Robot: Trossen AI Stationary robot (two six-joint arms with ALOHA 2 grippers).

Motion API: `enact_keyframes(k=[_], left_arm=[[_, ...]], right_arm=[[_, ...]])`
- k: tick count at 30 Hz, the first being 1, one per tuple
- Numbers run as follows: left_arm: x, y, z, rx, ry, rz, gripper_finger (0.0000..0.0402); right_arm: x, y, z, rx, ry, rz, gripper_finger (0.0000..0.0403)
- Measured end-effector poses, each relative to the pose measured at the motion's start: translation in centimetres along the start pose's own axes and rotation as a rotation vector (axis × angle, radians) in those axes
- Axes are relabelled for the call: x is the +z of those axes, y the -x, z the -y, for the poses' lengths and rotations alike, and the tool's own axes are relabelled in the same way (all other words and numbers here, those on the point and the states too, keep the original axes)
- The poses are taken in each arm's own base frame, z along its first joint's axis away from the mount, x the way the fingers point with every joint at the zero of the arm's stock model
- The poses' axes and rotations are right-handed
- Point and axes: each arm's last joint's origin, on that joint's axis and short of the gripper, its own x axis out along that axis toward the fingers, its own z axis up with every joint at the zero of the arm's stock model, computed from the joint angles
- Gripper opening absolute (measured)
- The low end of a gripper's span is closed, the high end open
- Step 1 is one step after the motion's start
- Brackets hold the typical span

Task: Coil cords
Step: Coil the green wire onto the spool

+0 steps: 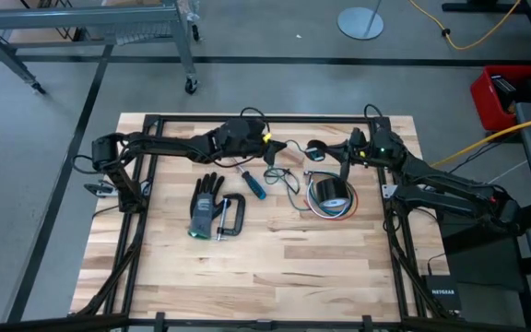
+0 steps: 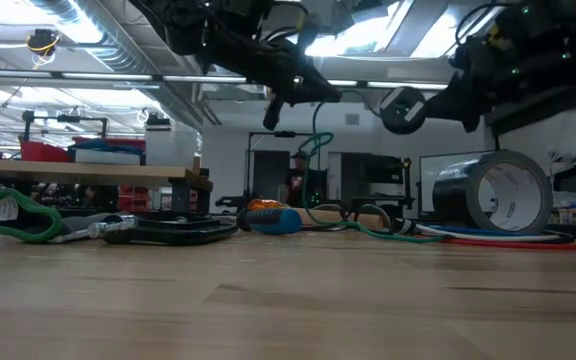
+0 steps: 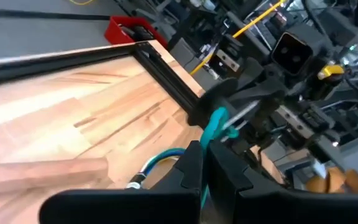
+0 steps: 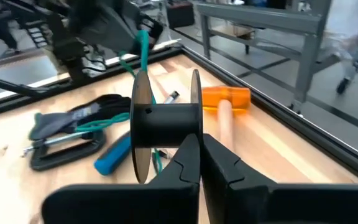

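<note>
The teal-green cord [image 3: 215, 124] runs from my left gripper [image 3: 202, 155] across to a black spool [image 4: 166, 118] held by my right gripper [image 4: 201, 146]. Both grippers are raised above the table's far middle, left [image 1: 267, 140] and right [image 1: 321, 152] close together. The rest of the cord [image 2: 368, 228] hangs down and lies slack on the table beside the hammer [image 1: 289, 159]. The red, white and blue wires [image 1: 335, 212] lie around a black tape roll [image 1: 330, 192]. I cannot pick out the black cord. My left gripper pinches the teal cord [image 3: 207, 144] between its two fingers, partway along its length. One stretch rises from the fingers toward the spool; the other [image 3: 160, 158] drops to the table, slack. My right gripper is shut on the black spool at the rim of one flange [image 4: 196, 127], which sits just above the fingertips. The spool is lifted clear of the table, with its axis lying across the fingers.
A blue-handled screwdriver [image 1: 252, 183], a black glove [image 1: 206, 203] and a black C-clamp [image 1: 229, 217] lie left of centre. The hammer's orange head [image 4: 229, 96] lies near the far edge. The table's near half is bare wood.
</note>
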Motion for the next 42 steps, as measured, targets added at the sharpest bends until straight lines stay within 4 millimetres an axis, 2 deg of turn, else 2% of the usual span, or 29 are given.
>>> enact_keyframes(k=[6, 12, 20, 26, 34, 42], left_arm=[[0.1, 0.0, -0.1, 0.009, 0.049, 0.008, 0.0001], [0.3, -0.3, -0.8, 0.033, 0.089, 0.031, 0.0001], [0.1, -1.0, -1.4, 0.036, 0.095, 0.059, 0.0001], [0.4, -1.0, -1.2, 0.018, 0.095, 0.092, 0.0001], [-0.1, -1.0, -0.5, -0.001, 0.090, 0.088, 0.0001], [-1.1, -1.0, 0.8, -0.029, 0.050, 0.064, 0.0001]], right_arm=[[-0.3, -0.4, 0.1, -0.005, -0.007, -0.025, 0.0001], [-1.1, -1.8, -1.1, 0.058, 0.023, -0.082, 0.0001], [-1.8, -3.1, -2.0, -0.098, 0.071, -0.100, 0.0001], [-0.6, -4.5, -2.8, -0.150, 0.079, -0.107, 0.0001], [0.7, -7.7, -3.7, -0.149, 0.095, -0.152, 0.0001], [2.1, -9.1, -3.4, -0.303, 0.080, -0.116, 0.0001]])
